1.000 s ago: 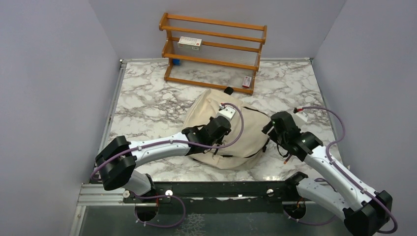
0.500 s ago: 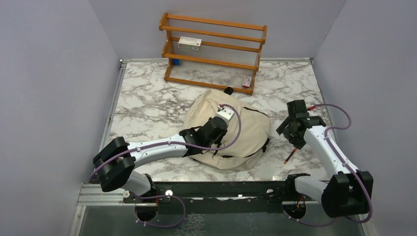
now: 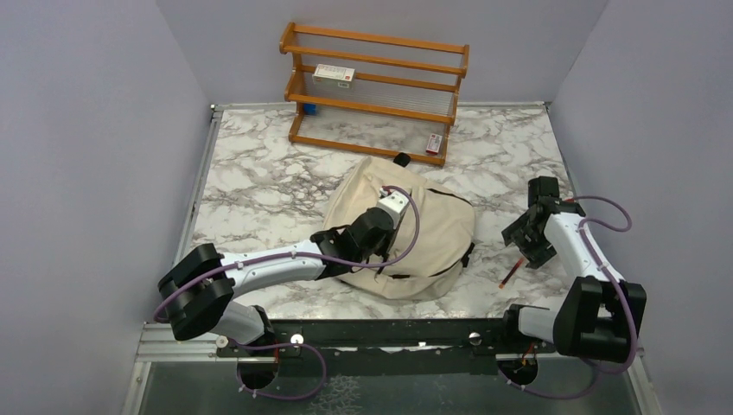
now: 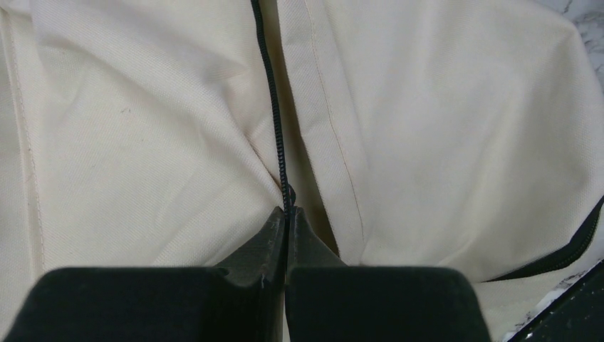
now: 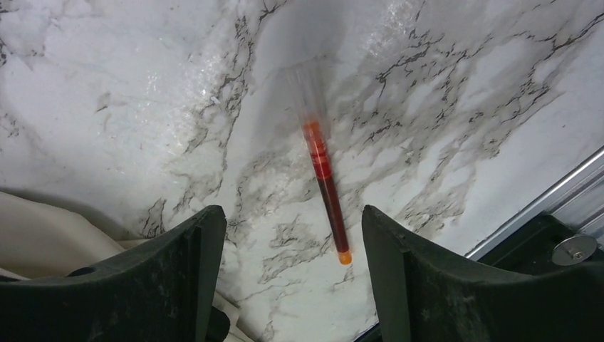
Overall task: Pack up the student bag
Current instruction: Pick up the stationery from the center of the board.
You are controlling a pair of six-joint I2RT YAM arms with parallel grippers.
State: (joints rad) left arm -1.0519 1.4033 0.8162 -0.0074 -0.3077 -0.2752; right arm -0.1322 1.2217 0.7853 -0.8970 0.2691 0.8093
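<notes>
Two states: your left end effector (image 4: 287, 214) pinched closed at the zipper (image 4: 273, 107), right end effector (image 5: 292, 214) gaped; bag (image 3: 436, 229) lay lengthwise toward the rack (image 3: 380, 39).

The student bag (image 3: 436, 229), a cream fabric backpack, lies slumped on the middle of the marble table (image 3: 259, 181). Its black top loop (image 3: 400, 159) points to the far side. Its black zipper (image 4: 274, 128) looks open at the left gripper.

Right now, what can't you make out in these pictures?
- Inside the student bag: top and left wrist views, covered by its own fabric.
- Whether the shut left gripper pinches the pull of the zipper: left wrist, hidden by its fingertips.
- Label on the white box on the wooden rack: top view, too small.
- Clear end of the red pen: right wrist, blurred.
</notes>
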